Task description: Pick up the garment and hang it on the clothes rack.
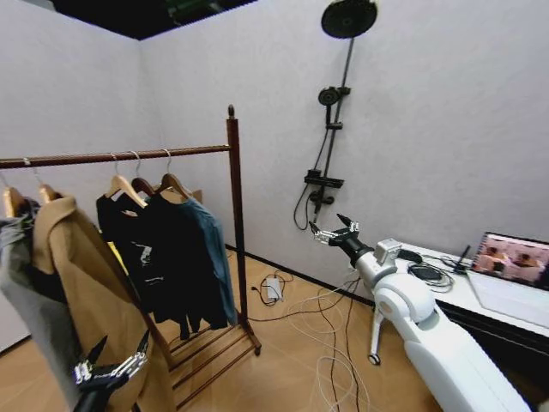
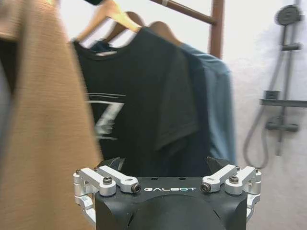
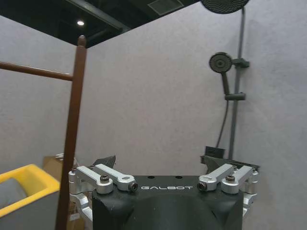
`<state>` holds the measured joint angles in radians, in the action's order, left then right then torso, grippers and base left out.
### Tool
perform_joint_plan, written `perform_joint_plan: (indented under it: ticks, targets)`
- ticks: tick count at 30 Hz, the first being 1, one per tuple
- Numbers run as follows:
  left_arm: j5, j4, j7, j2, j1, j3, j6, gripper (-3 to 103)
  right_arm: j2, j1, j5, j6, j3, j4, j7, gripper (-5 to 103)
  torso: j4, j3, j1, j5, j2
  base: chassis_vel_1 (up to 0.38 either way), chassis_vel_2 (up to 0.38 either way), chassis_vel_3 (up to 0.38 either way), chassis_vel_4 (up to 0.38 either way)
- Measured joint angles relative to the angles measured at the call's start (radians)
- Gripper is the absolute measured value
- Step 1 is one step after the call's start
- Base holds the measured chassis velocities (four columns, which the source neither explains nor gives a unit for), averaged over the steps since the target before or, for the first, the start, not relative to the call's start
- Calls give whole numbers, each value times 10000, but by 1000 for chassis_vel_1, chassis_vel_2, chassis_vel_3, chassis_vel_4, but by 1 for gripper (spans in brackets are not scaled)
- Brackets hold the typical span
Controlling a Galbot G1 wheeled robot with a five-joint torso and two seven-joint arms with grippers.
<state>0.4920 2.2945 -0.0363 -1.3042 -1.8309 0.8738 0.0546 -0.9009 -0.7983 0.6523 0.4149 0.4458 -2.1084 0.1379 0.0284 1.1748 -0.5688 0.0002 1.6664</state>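
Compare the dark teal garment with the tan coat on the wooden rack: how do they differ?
The dark teal cloth garment hangs nearest the reddish-brown wooden clothes rack's end post; the long tan coat hangs farther along, beside the left gripper. The garment is shorter, the coat reaches lower. Both hang on wooden hangers.

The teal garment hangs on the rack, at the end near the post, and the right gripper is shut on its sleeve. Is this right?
Not quite. The head view shows the right gripper open in the air, away from the teal garment, which does hang on the rack near the post.
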Motion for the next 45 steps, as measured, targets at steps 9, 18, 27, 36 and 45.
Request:
perform_joint_plan:
  ticks: [9, 18, 27, 36, 45]
  targets:
    - [-1, 0, 0, 0, 0, 0, 0, 100, -2, -47, 43, 18, 26, -60, 10, 100, -3, 0, 0, -3, 0, -89, -163, -162, -87]
    - [0, 0, 0, 0, 0, 0, 0, 100, -38, -290, 15, 22, 90, -175, 34, 100, -2, 0, 0, 1, 0, -54, -199, -208, -50]
    - [0, 1, -1, 0, 1, 0, 0, 100, -64, -476, 14, 31, 194, -355, 76, 100, 3, 0, 2, 3, 1, -15, -217, -202, -16]
    - [0, 0, -1, 0, 0, 0, 0, 100, -115, -675, -2, 43, 254, -465, 111, 100, -5, -1, 2, -3, 1, 78, -96, -91, 67]
    - [0, 0, 1, 0, 1, 0, 0, 100, -295, -785, -185, 44, 196, -429, 114, 100, 0, 1, -3, -1, -1, 107, -99, -108, 100]
